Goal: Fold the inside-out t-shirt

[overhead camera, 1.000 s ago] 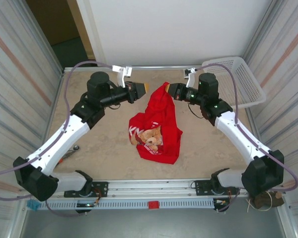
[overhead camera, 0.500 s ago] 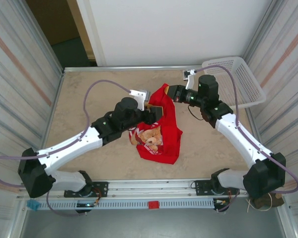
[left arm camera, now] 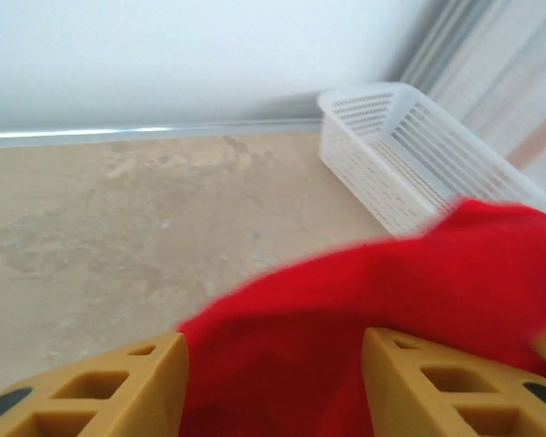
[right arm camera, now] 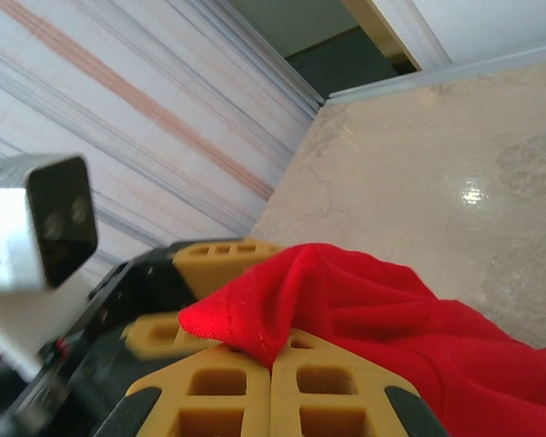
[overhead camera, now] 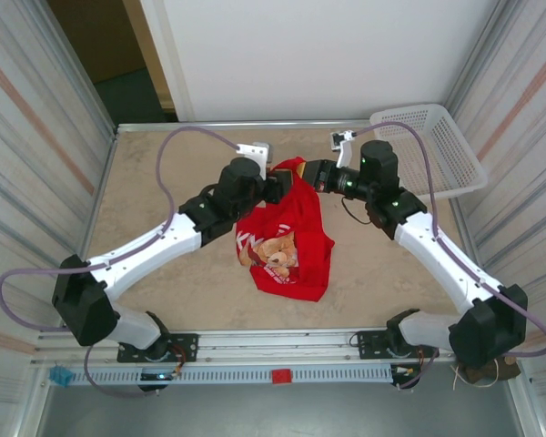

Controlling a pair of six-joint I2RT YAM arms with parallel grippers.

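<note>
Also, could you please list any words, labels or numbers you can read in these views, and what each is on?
No text is readable.
White marks in the printed graphic on the red t-shirt: too small to read.

t-shirt (overhead camera: 291, 214) | red, crumpled | far corner raised | graphic (overhead camera: 271, 250) up | table (overhead camera: 164, 182) centre

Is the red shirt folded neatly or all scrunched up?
Scrunched. The t-shirt lies in a rumpled heap, one corner pinched up by the right claw.
</note>
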